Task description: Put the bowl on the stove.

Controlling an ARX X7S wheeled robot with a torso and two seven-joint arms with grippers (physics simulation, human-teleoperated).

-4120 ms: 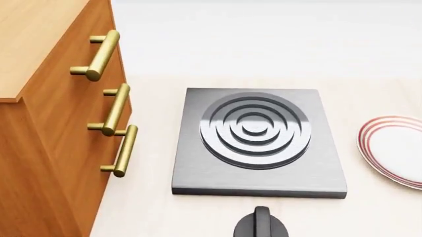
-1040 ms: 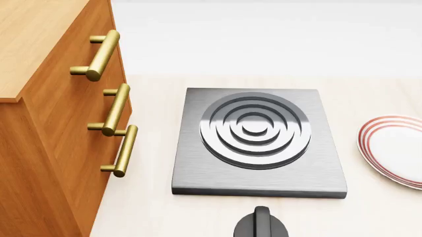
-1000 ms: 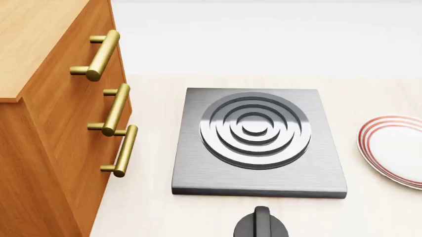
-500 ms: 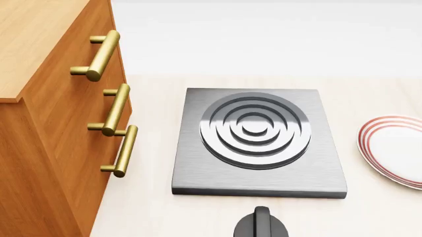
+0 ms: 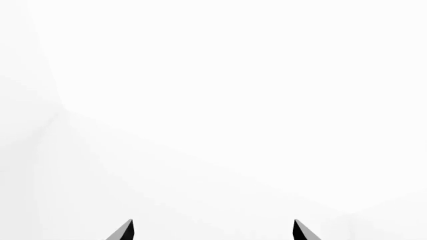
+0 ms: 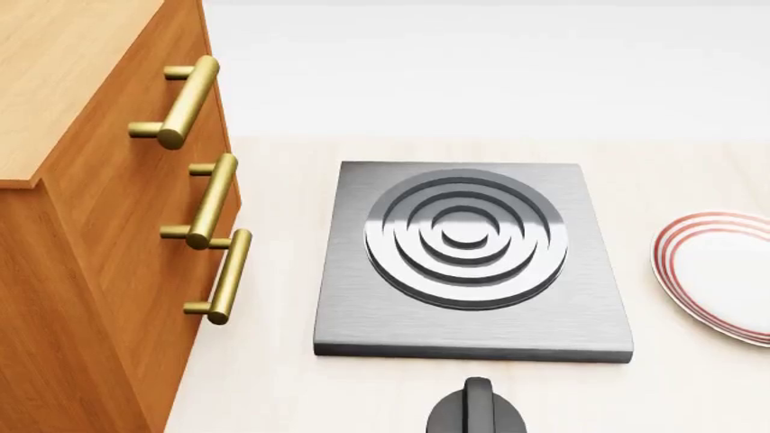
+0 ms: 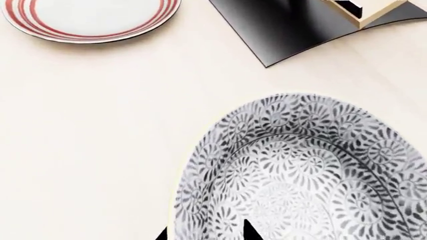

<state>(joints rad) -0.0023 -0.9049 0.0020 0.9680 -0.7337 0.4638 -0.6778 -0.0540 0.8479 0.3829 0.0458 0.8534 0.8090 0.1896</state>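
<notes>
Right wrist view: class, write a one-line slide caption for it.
Right gripper poised at the rim of the deep grey-blue floral ceramic bowl, near the flat white red-ringed plate.

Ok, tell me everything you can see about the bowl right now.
The bowl shows only in the right wrist view; the head view does not include it. It is round and deep, looks like glazed ceramic, white and covered with a dense grey-blue floral pattern. It sits upright on the pale counter, empty as far as shown, partly cut off by the picture's edge. The right gripper has its dark fingertips at the rim, apparently one on each side. The red-ringed plate lies apart from it.
</notes>
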